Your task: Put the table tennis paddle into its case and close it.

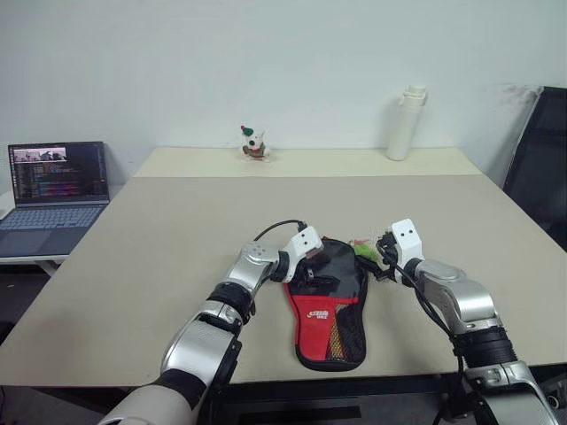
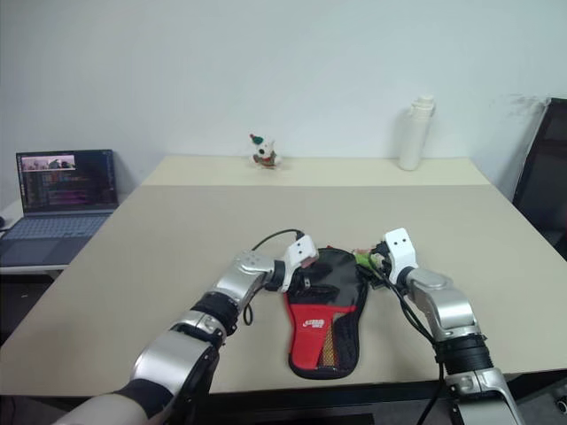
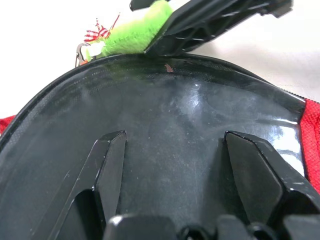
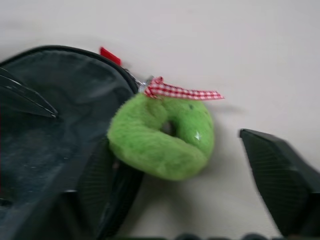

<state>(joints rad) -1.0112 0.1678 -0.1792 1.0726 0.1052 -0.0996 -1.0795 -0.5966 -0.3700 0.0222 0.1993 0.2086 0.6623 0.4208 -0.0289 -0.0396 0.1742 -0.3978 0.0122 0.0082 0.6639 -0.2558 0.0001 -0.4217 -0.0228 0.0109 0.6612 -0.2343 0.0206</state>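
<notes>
The case (image 1: 330,310) lies flat near the table's front edge, its black top away from me and its red lower part with the mesh pocket toward me. A green plush ring (image 4: 160,140) with a checked ribbon hangs at the zipper on the case's right side. My left gripper (image 3: 172,137) is open, its fingers (image 3: 107,165) spread over the black top at the case's left side. My right gripper (image 1: 383,257) is open around the plush ring, and its finger (image 4: 280,180) stands clear of the ring. The table tennis paddle is hidden.
An open laptop (image 1: 58,190) sits on a side table at the far left. A small toy figure (image 1: 254,144) and a white bottle (image 1: 406,124) stand at the back of the table (image 1: 177,230). A black chair (image 1: 540,168) stands at the right.
</notes>
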